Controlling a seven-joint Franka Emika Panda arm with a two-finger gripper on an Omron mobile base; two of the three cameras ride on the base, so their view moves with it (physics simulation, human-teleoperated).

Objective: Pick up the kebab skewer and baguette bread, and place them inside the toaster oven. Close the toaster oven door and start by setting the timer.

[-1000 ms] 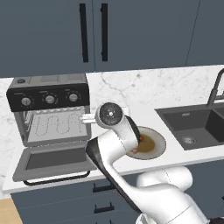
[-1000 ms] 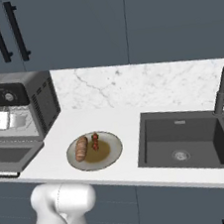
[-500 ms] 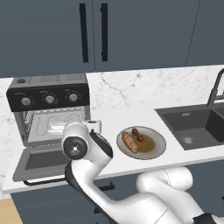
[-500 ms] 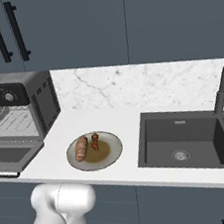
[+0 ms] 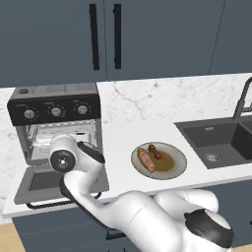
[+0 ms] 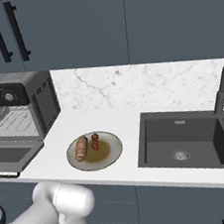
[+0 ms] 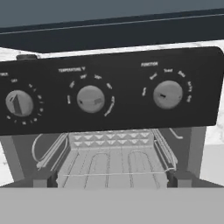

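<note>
Toaster oven [image 5: 54, 128] on counter left, toaster oven door [image 5: 47, 182] folded down open, wire rack [image 7: 111, 164] bare. Arm in front of oven mouth; gripper state: cannot tell. Plate [image 5: 177, 162] right of oven carries baguette bread [image 5: 145, 160] beside kebab skewer [image 5: 155, 151]

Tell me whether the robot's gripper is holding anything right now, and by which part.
Cannot be told directly, since the fingers are hidden. The kebab skewer and baguette bread both lie on the plate, so neither is held.
</note>
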